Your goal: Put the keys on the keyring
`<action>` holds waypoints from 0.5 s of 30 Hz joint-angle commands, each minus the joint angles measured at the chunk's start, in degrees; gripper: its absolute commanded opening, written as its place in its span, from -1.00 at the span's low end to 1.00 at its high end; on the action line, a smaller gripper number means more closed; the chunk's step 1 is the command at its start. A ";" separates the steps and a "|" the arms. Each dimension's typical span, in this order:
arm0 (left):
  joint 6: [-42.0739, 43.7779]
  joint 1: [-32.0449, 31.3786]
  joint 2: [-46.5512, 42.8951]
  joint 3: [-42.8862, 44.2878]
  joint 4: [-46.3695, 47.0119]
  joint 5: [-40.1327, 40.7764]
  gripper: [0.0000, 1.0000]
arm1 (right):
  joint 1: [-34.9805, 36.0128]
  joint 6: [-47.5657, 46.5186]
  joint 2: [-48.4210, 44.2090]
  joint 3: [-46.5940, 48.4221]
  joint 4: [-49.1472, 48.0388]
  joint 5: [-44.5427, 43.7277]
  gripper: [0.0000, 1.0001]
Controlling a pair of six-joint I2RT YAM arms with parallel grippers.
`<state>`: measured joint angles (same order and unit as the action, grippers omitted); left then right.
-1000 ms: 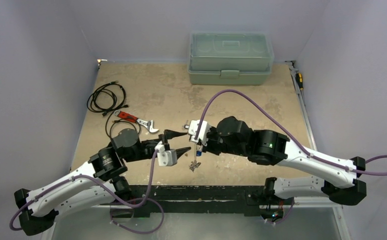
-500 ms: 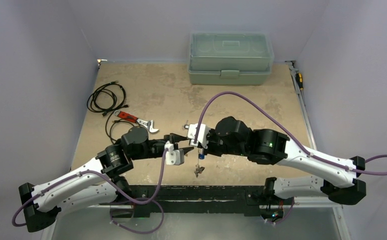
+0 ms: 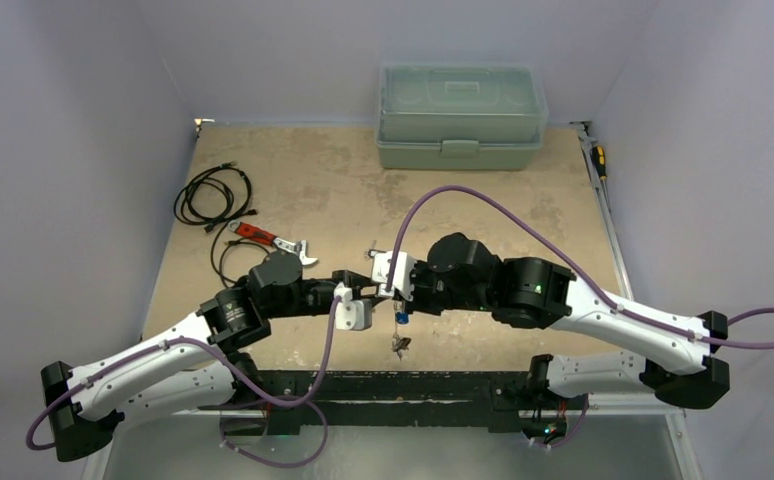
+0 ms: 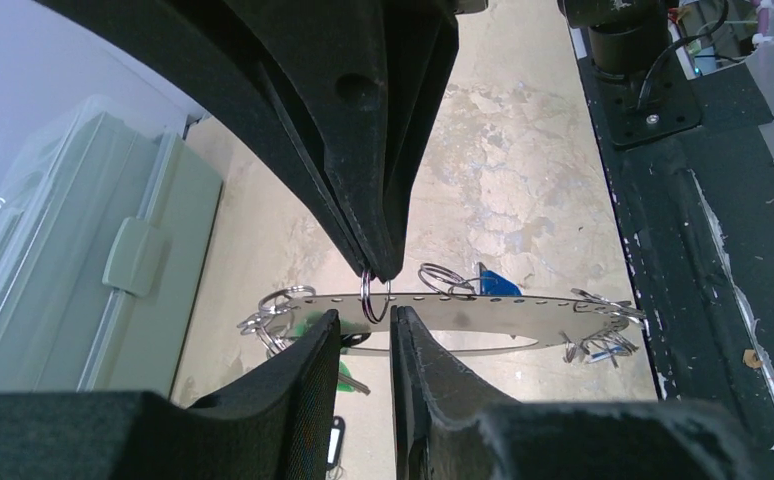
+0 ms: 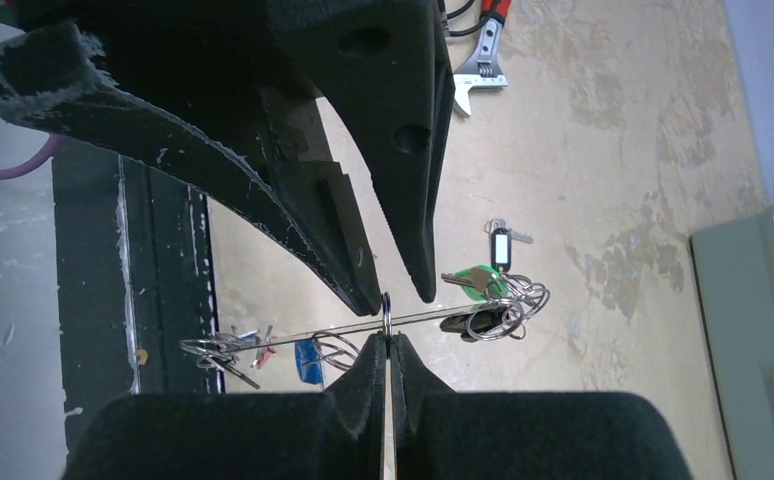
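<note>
The keyring is gripped at mid-span by the right gripper. Its fingers are pressed together on the small split ring threaded there, so the thin grey loop hangs from that single pinch, roughly level, with its ends reaching out to either side.

The left gripper comes in from the opposite side. Its fingers stand a little apart and hold nothing, and their tips flank the pinched ring just beside the wire without touching it.

The keys gather in two bunches near the loop's ends. A green head and a dark tag are at one end, and a blue head is closer to the middle. They appear to be threaded on by their own small rings, though at this angle I cannot tell that for each one.

I judge the loop to be light, thin and springy, and smooth enough to slip. Held at one point, it should pivot as the dangling keys swing. The best place for a second hold looks like the bare wire close beside the pinch, not the loose keys.

The whole bundle hangs above the table, close to its near edge and about midway along it. A red-handled wrench and a black cable lie toward the left edge. A green toolbox sits at the far edge.
</note>
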<state>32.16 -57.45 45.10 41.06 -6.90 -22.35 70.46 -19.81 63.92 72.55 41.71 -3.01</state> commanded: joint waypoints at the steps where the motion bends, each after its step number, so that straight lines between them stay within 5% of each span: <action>1: 0.05 -0.21 0.16 2.71 2.55 -1.80 -0.53 | -0.04 -1.27 -0.11 3.34 -2.16 1.55 -1.00; 6: -0.04 -0.20 0.16 2.63 2.50 -2.40 -0.56 | 0.03 -1.35 0.06 3.46 -2.41 2.09 -1.00; 11: 0.18 -0.15 0.35 2.45 2.24 -2.46 -1.00 | 0.05 -1.54 -0.02 3.59 -2.78 2.61 -1.00; 15: -0.14 -0.18 0.19 2.19 2.70 -3.02 -1.00 | 0.03 -1.61 -0.46 3.51 -3.45 4.02 -1.00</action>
<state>32.14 -57.45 45.28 41.06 -6.90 -23.70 70.46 -20.95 64.49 73.06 41.95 -1.72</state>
